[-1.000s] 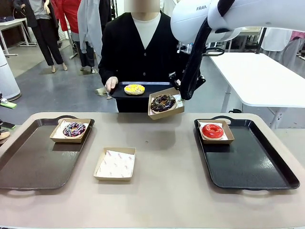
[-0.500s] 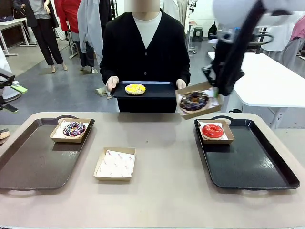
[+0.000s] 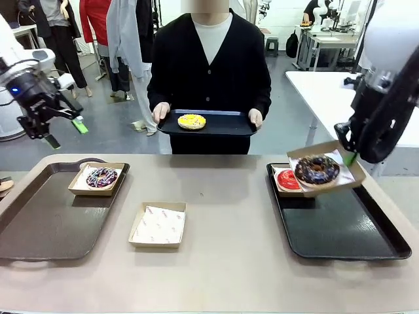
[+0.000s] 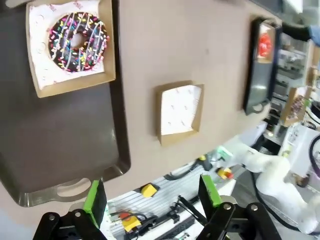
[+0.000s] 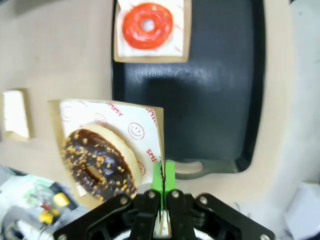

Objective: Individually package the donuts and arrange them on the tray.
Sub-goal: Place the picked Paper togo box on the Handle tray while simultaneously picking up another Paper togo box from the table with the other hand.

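Note:
My right gripper (image 3: 349, 157) (image 5: 163, 181) is shut on the edge of a paper-lined box (image 5: 152, 131) that carries the chocolate donut (image 3: 317, 169) (image 5: 98, 161). It hangs tilted above the back of the right tray (image 3: 347, 229). Partly hidden behind it, the red donut (image 3: 287, 180) (image 5: 147, 24) sits in its box on that tray. On the left tray (image 3: 46, 222), the purple sprinkled donut (image 3: 101, 176) (image 4: 77, 34) rests in a box. A person holds a small black tray (image 3: 222, 123) with the yellow donut (image 3: 192, 121). High over the table's left end, my left gripper (image 3: 64, 131) (image 4: 152, 196) is open and holds nothing.
An empty paper-lined box (image 3: 158, 224) (image 4: 179, 110) lies on the table between the two trays. The person stands at the far edge in the middle. A white table (image 3: 327, 98) stands behind at the right.
My right gripper has carried the boxed chocolate donut rightward and down, from beside the person's tray to over the right tray. My left gripper has come into view at the upper left.

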Action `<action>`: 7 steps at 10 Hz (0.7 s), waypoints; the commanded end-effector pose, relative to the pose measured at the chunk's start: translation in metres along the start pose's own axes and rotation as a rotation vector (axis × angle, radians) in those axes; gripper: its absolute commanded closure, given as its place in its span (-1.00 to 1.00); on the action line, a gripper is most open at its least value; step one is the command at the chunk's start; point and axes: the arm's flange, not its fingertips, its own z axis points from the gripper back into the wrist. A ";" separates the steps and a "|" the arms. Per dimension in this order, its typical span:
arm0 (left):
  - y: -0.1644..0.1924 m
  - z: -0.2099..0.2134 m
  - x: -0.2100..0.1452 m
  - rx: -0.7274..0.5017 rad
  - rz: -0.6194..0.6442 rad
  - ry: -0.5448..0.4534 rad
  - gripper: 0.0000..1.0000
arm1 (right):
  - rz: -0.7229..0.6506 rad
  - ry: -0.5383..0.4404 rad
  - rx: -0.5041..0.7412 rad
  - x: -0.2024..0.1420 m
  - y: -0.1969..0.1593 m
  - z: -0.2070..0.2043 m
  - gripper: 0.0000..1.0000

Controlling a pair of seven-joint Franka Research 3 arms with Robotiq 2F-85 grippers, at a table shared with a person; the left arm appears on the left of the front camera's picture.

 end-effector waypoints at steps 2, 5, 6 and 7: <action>-0.036 -0.030 0.004 0.209 0.007 -0.012 -0.94 | 0.006 0.008 0.034 -0.013 -0.029 -0.032 0.97; -0.073 -0.079 0.008 0.340 -0.009 -0.067 -0.94 | -0.036 0.088 0.004 -0.015 -0.033 -0.065 0.97; -0.080 -0.094 0.008 0.373 -0.018 -0.080 -0.94 | -0.048 0.121 -0.018 -0.015 -0.027 -0.074 0.97; -0.085 -0.110 0.009 0.381 -0.026 -0.078 -0.94 | -0.055 0.145 -0.045 -0.015 -0.025 -0.079 0.97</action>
